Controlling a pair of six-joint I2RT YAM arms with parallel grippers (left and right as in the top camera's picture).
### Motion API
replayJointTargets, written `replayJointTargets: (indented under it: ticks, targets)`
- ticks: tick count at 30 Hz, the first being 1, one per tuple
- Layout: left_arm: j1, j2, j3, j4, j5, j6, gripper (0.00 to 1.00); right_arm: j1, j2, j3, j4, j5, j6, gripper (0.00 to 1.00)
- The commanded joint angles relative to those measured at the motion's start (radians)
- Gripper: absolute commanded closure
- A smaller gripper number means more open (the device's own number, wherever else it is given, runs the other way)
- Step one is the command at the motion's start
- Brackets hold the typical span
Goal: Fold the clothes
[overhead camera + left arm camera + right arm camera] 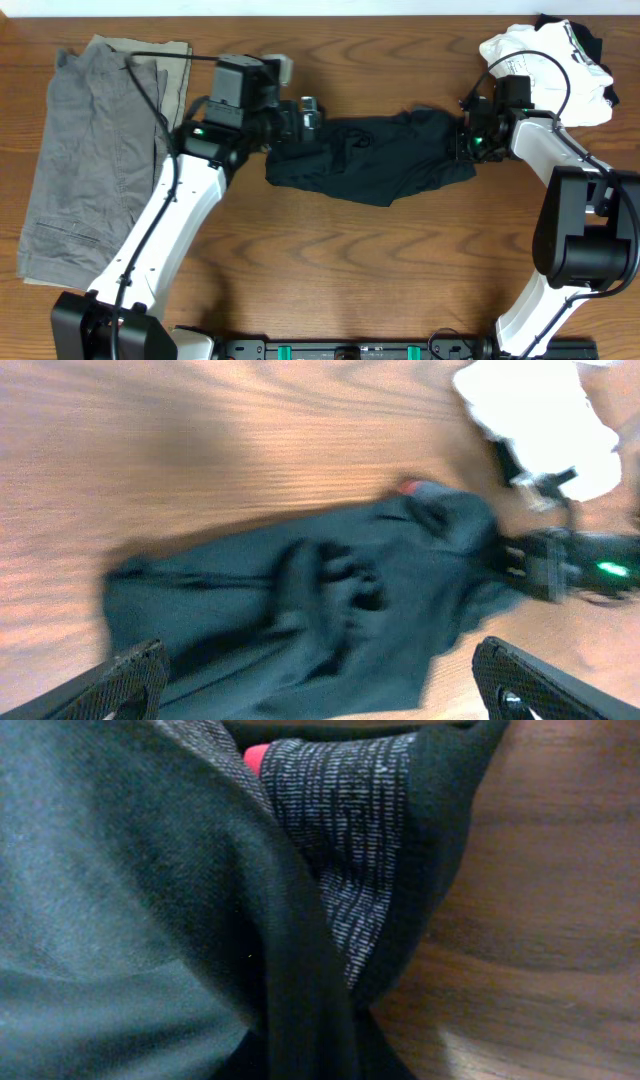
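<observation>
Black leggings (370,158) lie bunched at upper centre of the overhead frame. Right arm reaches in from the right, right gripper (467,140) clamped on their waistband (350,850) end. Left gripper (303,113) hangs over their left end, spread wide, holding nothing

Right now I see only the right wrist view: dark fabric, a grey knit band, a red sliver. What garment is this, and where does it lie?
Observer: Black stretchy leggings, crumpled in the middle of the brown wooden table, between the two arms.
Operator: Where is the left gripper?
Observer: The left gripper is open above the leggings' left end, holding nothing.
Operator: Anything else out there?
Observer: Grey trousers lie flat at the far left, and a white garment pile sits in the far right corner.
</observation>
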State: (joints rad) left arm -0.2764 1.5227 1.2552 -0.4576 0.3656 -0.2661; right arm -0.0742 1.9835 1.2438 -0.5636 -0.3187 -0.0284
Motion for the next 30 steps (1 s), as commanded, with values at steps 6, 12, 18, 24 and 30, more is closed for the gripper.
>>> replayJointTargets:
  ticks: [6, 12, 18, 24, 30]
  targets:
    - [0.069, 0.0, 0.006, -0.057, -0.154, 0.01, 0.02, -0.126, -0.015, 0.024, -0.048, -0.034, -0.012, 0.99]
    - [0.075, 0.0, 0.006, -0.058, -0.154, 0.01, 0.02, -0.203, -0.05, 0.053, -0.084, -0.039, -0.049, 0.99]
    - [0.075, 0.0, 0.006, -0.068, -0.177, 0.01, 0.02, -0.178, -0.079, 0.116, -0.158, -0.151, -0.093, 0.99]
    - [0.082, 0.0, 0.006, -0.093, -0.321, 0.01, 0.02, -0.045, -0.105, 0.198, -0.196, -0.21, -0.092, 0.99]
    - [0.158, 0.0, 0.005, -0.119, -0.387, 0.01, 0.02, 0.152, -0.108, 0.248, -0.152, -0.201, -0.063, 0.99]
